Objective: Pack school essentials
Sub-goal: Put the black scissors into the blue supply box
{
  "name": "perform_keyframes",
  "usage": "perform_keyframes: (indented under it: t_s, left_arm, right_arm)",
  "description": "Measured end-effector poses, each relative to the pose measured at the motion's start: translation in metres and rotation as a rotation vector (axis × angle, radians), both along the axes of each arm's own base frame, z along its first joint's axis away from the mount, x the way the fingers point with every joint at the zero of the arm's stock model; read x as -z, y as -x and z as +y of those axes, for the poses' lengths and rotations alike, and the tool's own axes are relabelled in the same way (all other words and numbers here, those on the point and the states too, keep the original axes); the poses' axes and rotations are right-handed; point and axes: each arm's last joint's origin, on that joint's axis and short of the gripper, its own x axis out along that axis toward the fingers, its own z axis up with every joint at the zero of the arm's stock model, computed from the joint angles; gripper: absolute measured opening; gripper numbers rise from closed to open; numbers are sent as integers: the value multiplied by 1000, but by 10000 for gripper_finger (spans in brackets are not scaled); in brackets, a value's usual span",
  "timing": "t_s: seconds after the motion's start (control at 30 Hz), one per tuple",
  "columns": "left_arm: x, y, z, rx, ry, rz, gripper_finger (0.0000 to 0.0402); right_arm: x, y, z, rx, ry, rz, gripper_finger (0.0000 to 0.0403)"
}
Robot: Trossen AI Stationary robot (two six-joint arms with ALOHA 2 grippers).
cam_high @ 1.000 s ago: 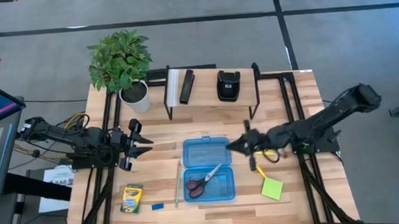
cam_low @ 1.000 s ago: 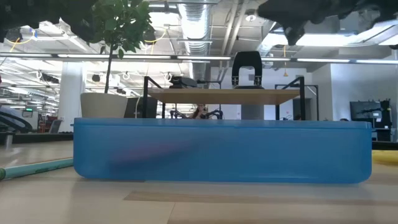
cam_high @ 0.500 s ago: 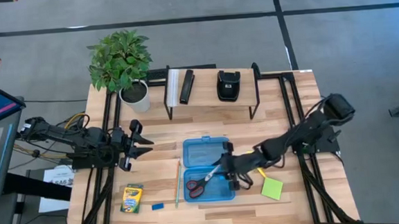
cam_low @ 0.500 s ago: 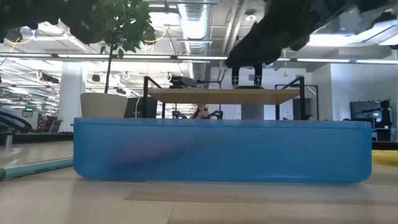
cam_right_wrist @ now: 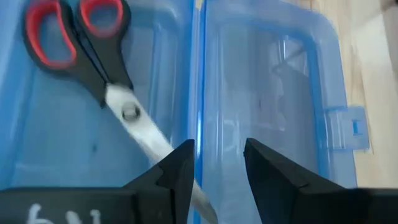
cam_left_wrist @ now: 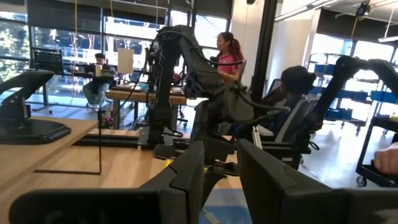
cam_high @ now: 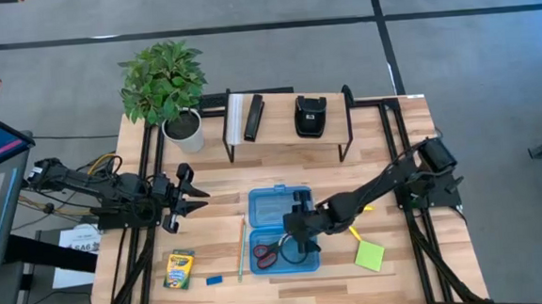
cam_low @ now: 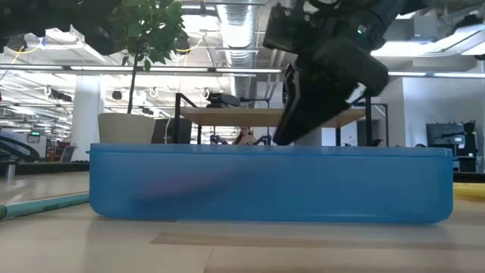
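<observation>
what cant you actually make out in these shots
- Scissors: blade tips run behind the right end effector in its wrist view; in the high view that arm covers the blades.
- Blue case: in the low view its frosted wall hides the contents.
- Crayon box: label too small to read in the high view.
- Blue eraser: only a speck in the high view.
- Left end effector: waits at the table's left.

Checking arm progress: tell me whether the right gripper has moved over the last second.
Yes. In the high view the right gripper has moved leftward from beside the blue case to over it, above the scissors. Its jaws are open.
</observation>
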Motion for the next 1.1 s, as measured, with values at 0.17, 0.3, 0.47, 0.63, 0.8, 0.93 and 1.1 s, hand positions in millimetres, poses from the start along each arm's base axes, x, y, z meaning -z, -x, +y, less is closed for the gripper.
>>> perform_keyframes:
  t_s: [0.17, 0.3, 0.47, 0.63, 0.8, 0.93, 1.1]
  left_arm:
    - [0, 0, 0, -1, 1, -1, 86]
    - [0, 0, 0, -1, 8, 0, 86]
    - [0, 0, 0, -1, 8, -1, 86]
    - [0, 0, 0, -2, 5, -2, 86]
    - [0, 0, 0, -2, 5, -2, 86]
    - [0, 0, 0, -2, 7, -2, 86]
    - [0, 0, 0, 0, 18, -1, 86]
  right_arm:
    - [0, 1, 0, 10, 6, 23, 168]
    - [1, 5, -2, 24, 25, 58, 166]
    - [2, 7, -1, 41, 21, 77, 165]
    - [-3, 11, 7, 16, 16, 67, 168]
    - [-12, 11, 19, -25, 0, 73, 167]
    - [-21, 11, 27, -53, -15, 83, 165]
    - [-23, 12, 26, -15, -36, 110, 167]
